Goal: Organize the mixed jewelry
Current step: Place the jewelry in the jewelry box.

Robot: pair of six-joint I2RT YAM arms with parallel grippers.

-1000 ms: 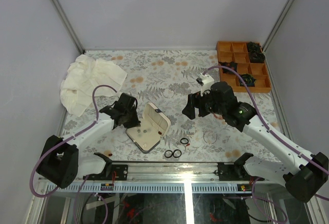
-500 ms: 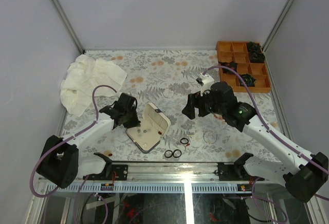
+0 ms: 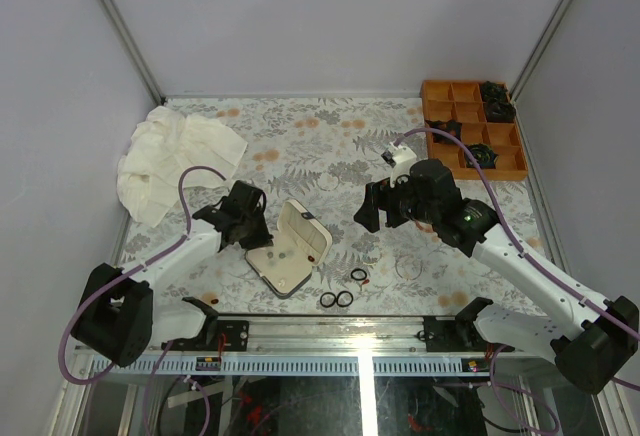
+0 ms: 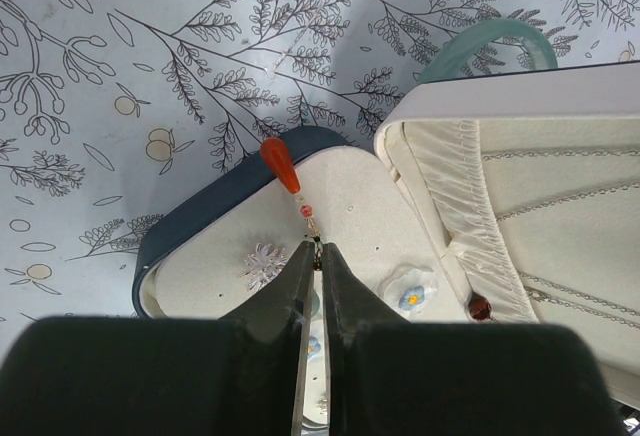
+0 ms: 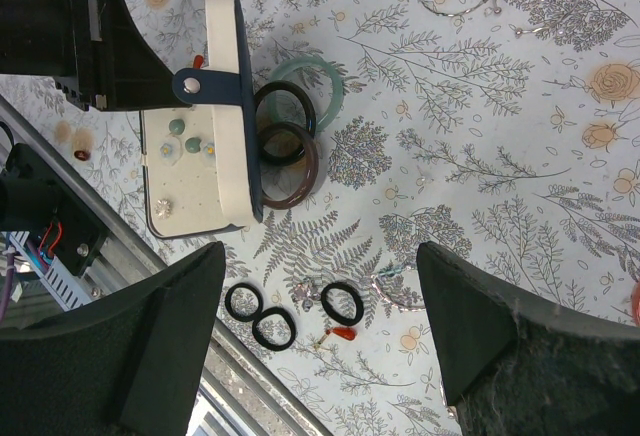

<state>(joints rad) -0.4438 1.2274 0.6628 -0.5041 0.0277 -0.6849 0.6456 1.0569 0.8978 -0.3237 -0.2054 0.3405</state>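
Left gripper [image 4: 313, 251]: jaws pinched shut on the thin wire end of an earring [image 4: 280, 164]. The earring's red drop bead lies on the dark rim of the case [image 4: 190, 221], and its small beads trail back to the fingertips. The gripper sits low over the case's open cream tray. In the top view the left gripper [image 3: 255, 231] is at the case's left side.

The case is open, with the lid tilted up on the far right side. In the tray there is a snowflake piece [image 4: 263, 264] and a flower stud [image 4: 412, 293]. A few more small studs lie near them, too small to describe.

Right gripper [image 5: 320, 251]: jaws spread wide, nothing between them. It hangs above the table [image 3: 300, 146], right of the case and well apart from it.

Loose jewelry:
- A teal hoop [image 4: 485, 36] on the table, just behind the lid.
- 2 dark bangles [image 5: 314, 164] beside the hoop. They lie against the lid's outer side and overlap each other.
- 3 black rings [image 3: 336, 299] on the table near the front edge, between the arms. 2 of them touch and the third sits a bit farther back.
- A red bit [image 5: 343, 335] just beside that third ring.

A white cloth [image 3: 170, 156] is bunched at the far left. An orange tray [image 3: 440, 91] sits in the far right corner with dark items in some compartments. I cannot tell what those items are.
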